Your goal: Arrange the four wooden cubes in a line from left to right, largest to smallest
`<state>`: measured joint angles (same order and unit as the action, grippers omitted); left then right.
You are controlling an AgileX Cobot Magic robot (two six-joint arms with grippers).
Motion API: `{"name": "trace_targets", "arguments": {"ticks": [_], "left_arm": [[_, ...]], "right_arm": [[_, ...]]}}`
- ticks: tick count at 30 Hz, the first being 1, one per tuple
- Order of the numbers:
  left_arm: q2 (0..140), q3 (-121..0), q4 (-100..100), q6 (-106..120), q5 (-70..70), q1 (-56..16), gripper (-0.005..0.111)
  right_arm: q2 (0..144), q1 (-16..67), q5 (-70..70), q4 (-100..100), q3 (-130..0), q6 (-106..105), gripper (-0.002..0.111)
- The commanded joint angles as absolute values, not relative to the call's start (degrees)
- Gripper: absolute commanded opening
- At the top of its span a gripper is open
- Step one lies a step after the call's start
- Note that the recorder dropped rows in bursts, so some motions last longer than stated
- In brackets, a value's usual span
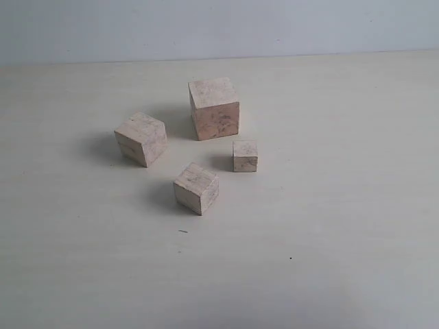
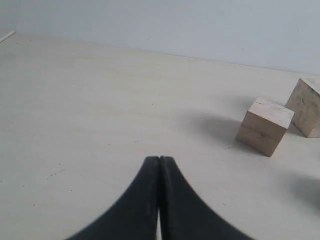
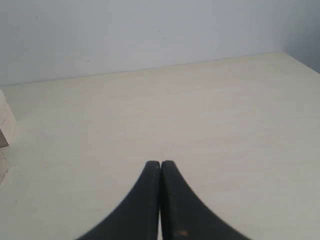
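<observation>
Lying scattered apart, four wooden cubes [image 1: 214,108]

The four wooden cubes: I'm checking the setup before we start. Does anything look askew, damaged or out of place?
No damage or spill shows. The cubes lie in a loose cluster, not a row: the largest cube at the back, the smallest cube near it, and the left cube and front cube turned corner-on.
</observation>
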<state>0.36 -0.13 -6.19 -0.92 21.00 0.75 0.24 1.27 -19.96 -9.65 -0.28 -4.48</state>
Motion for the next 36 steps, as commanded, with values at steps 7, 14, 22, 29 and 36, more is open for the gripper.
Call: {"name": "trace_targets", "arguments": {"ticks": [7,14,22,29,36], "left_arm": [[0.0,0.0,-6.1,-1.1,20.6,0.4,0.000],[0.0,0.0,-6.1,-1.0,20.6,0.4,0.000],[0.0,0.0,-6.1,-1.0,20.6,0.4,0.000],[0.0,0.0,-6.1,-1.0,20.6,0.4,0.000],[0.0,0.0,-6.1,-0.9,20.6,0.4,0.000]], "right_arm": [[0.0,0.9,-19.1,-9.8,0.0,-4.5,0.000],[0.0,0.9,-19.1,-9.8,0.0,-4.5,0.000],[0.0,0.9,-12.3,-10.0,0.0,-4.5,0.000],[0.0,0.9,5.2,-14.6,0.0,-4.5,0.000],[0.0,0.9,17.4,-15.6,-1.6,2.0,0.000]]}}
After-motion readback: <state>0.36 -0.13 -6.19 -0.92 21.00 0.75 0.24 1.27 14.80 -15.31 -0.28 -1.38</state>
